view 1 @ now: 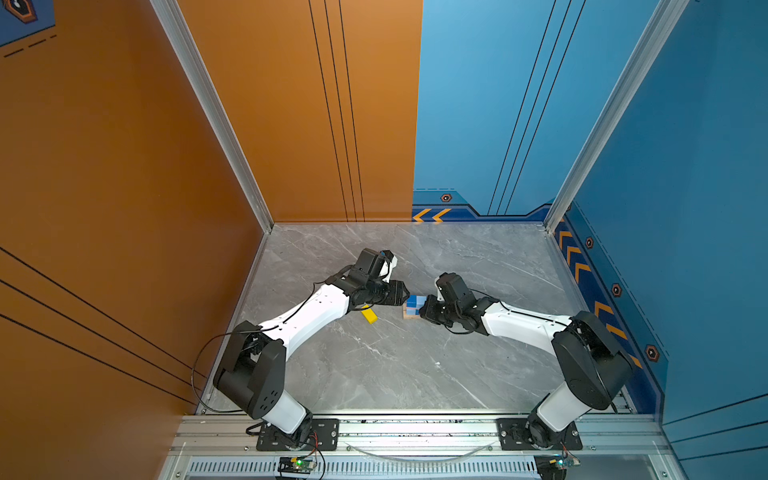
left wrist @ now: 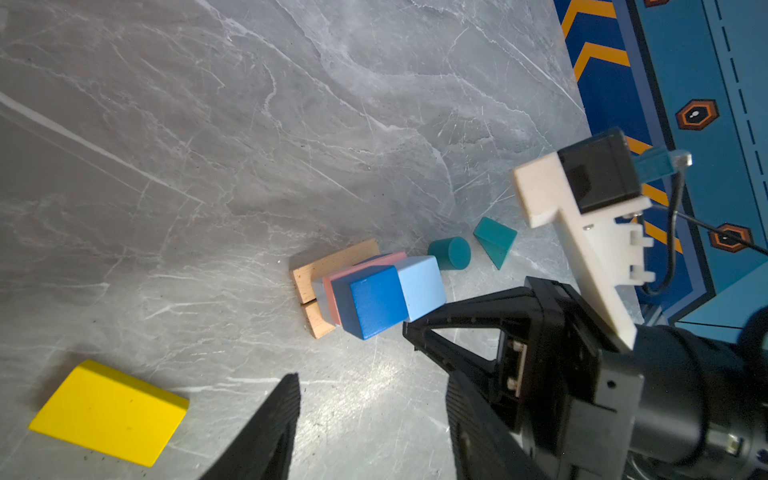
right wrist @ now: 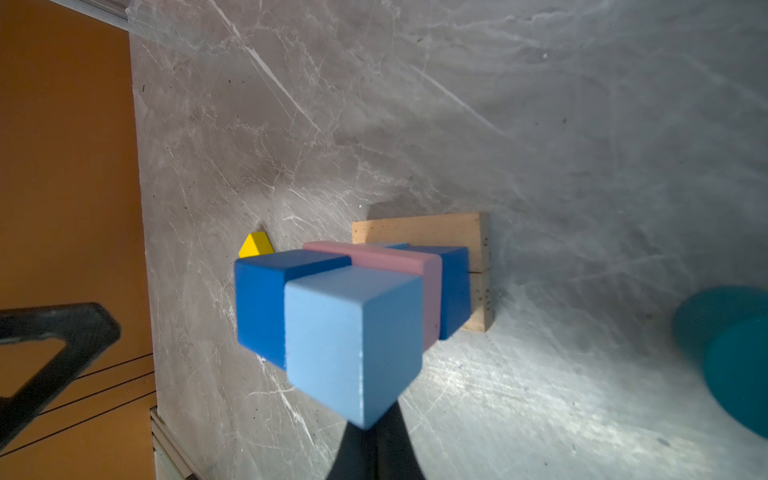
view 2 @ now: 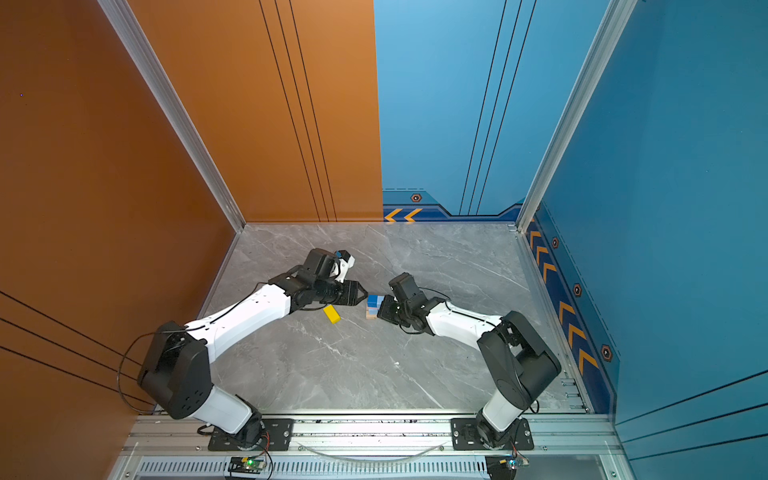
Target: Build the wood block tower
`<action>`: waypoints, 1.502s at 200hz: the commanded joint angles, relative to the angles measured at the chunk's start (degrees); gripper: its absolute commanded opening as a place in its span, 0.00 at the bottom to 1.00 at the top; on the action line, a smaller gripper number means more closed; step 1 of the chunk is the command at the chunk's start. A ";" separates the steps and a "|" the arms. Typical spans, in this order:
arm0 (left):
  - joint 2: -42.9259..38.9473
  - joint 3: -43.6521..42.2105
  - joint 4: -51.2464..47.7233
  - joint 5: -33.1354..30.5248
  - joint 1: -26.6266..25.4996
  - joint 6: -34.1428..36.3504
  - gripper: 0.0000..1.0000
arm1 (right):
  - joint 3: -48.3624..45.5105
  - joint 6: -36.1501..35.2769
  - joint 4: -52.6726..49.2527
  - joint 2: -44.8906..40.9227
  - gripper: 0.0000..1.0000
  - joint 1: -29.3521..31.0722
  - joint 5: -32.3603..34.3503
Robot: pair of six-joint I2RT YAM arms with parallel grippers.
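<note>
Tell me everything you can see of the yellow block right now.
The yellow block is a triangular prism, painted matte yellow, with a few dark specks and crisp edges. It lies flat on the grey marble table, apart from the partly built tower and close to the open left gripper. Nothing grips it, and only the table touches it.

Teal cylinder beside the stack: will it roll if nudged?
The teal cylinder seems to stand on a flat end, so a low push probably slides it. Tipped over, its round side would likely roll. Its smooth paint and curved wall may slip in a grip.
</note>
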 commanded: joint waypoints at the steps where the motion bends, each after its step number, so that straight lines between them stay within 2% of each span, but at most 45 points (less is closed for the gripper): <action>1: -0.24 -0.86 -0.07 0.61 0.42 -0.23 0.58 | 1.44 0.94 0.92 0.77 0.00 -0.32 0.51; 172: 0.11 -0.77 0.02 0.69 0.43 -0.14 0.58 | 2.11 1.11 -0.05 0.71 0.00 -0.03 -0.12; 239: -0.29 -1.55 0.39 0.74 0.48 -0.22 0.58 | 0.20 -0.07 -7.08 -7.35 0.00 2.14 2.17; 284: -0.61 -2.83 0.86 0.77 1.27 -0.82 0.52 | -1.95 -0.91 -12.12 -14.71 0.00 2.14 4.94; 300: -0.33 -3.26 1.70 1.51 1.62 -1.40 0.48 | -2.58 -1.38 -13.58 -16.97 0.00 2.14 6.10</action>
